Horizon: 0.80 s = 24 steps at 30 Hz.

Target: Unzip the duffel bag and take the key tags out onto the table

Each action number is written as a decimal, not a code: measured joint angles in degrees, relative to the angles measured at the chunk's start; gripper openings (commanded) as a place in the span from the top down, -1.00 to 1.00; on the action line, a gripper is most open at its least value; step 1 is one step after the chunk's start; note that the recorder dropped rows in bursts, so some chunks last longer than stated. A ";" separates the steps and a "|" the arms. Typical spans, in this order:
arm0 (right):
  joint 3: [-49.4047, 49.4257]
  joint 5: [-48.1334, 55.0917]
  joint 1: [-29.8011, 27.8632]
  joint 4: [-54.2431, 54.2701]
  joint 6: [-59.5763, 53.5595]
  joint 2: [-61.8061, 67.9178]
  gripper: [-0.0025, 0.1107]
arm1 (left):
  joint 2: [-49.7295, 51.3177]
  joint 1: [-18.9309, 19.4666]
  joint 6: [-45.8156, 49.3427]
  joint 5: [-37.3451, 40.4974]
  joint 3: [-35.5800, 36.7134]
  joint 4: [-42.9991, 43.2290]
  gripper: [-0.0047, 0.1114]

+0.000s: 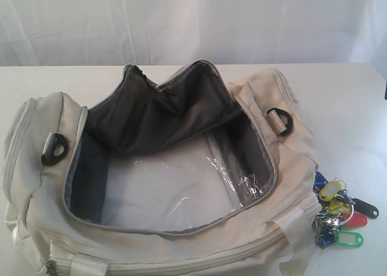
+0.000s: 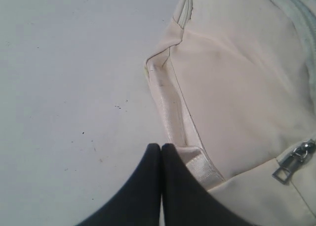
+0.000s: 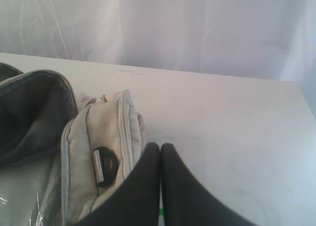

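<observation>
The cream duffel bag (image 1: 254,252) lies on the white table (image 1: 338,101) with its top flap folded back. Its dark grey lining and clear plastic base show, and nothing lies inside. The key tags (image 1: 337,212) sit in a bunch on the table by the bag's right end, with yellow, black, red, green and blue tags showing. Only a sliver of my right gripper appears in the exterior view. My left gripper (image 2: 161,147) is nearly shut beside the bag's end panel (image 2: 237,87). My right gripper (image 3: 160,146) is shut and empty beside the bag's other end (image 3: 106,132).
A white curtain (image 1: 193,22) hangs behind the table. Black D-rings (image 1: 54,149) sit on both ends of the bag. A metal zipper pull (image 2: 291,161) shows on the bag in the left wrist view. Bare tabletop (image 3: 232,137) stretches past the right gripper.
</observation>
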 measured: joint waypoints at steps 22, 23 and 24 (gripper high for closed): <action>0.00 0.00 2.06 0.00 0.00 0.00 0.96 | 0.00 0.00 0.00 0.00 0.00 1.10 0.92; 0.00 0.00 3.02 0.00 0.00 -0.13 0.96 | 0.00 0.00 0.00 0.00 0.00 1.10 0.92; 0.14 0.00 3.83 0.00 0.00 -0.63 0.96 | 0.00 0.00 0.00 0.00 0.00 1.10 0.92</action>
